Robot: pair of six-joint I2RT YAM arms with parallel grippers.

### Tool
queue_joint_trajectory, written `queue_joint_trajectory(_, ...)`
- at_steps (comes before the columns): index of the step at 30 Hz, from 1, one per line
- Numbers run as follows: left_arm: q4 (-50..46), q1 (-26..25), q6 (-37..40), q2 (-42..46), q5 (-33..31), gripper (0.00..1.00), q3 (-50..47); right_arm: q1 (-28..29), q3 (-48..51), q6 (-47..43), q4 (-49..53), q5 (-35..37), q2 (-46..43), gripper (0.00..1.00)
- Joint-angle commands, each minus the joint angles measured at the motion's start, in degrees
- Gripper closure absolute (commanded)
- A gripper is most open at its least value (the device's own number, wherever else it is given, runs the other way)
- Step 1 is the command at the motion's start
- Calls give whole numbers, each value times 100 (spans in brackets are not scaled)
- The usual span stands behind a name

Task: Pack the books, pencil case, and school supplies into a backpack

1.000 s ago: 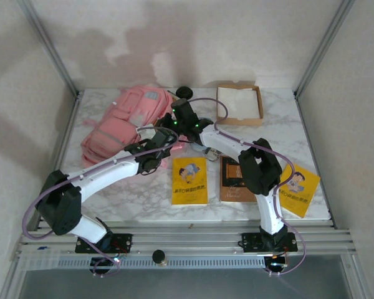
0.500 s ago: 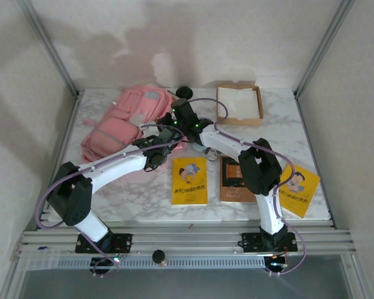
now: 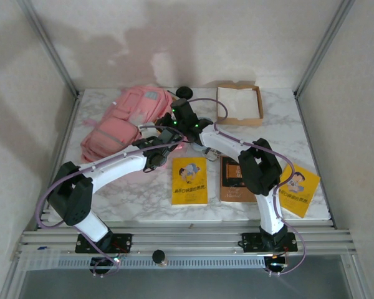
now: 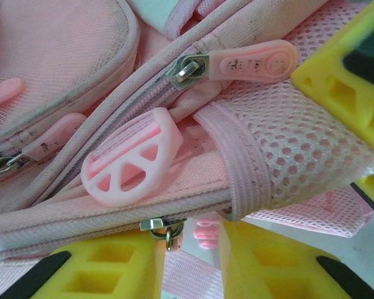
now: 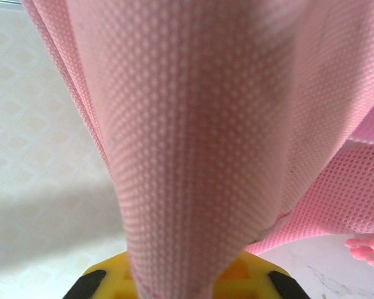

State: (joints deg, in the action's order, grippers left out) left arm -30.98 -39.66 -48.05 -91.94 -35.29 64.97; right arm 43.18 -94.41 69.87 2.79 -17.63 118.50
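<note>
The pink backpack (image 3: 128,121) lies at the back left of the table. My right gripper (image 3: 182,119) is shut on a fold of its pink mesh fabric (image 5: 193,124), which rises from between the yellow fingers (image 5: 106,277). My left gripper (image 3: 159,149) is at the backpack's near right edge, open, with a narrow gap between its yellow fingers (image 4: 106,268). A metal zipper slider (image 4: 164,227) hangs in that gap against the left finger. Two yellow books (image 3: 190,180) (image 3: 297,190) and a brown book (image 3: 234,180) lie flat at the front.
A shallow cardboard tray (image 3: 239,104) with white lining stands at the back right. A black round object (image 3: 186,92) sits just right of the backpack's back end. In the left wrist view a pink zipper pull (image 4: 252,62) and a pink rubber badge (image 4: 134,156) lie on the backpack.
The left arm has shifted its elbow inward and its gripper has edged toward the backpack, its jaws narrower. The right arm holds still with the fabric.
</note>
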Motion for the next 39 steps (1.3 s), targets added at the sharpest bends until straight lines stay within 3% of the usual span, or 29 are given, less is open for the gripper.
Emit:
queue_joint_trajectory(1,-308,101,-1203,107,-551,77,-170,74,-262,-24,-367,-92,-239,100)
queue_joint_trajectory(12,-79,178,-842,121,-697,100,-217,59,-297,18,-419,-105,-180,100)
queue_joint_trajectory(17,-284,178,-728,363,-505,100,-383,25,-324,-24,-380,-101,-172,100)
queue_joint_trajectory(26,-665,254,-522,1199,429,100,-1067,-147,-494,-238,-180,-68,-126,100)
queue_joint_trajectory(34,-818,577,-271,2233,1496,100,-1694,-495,-682,-522,61,-262,44,100)
queue_joint_trajectory(39,-1155,806,8,2623,1746,100,-1851,-776,-941,-784,284,-432,232,100)
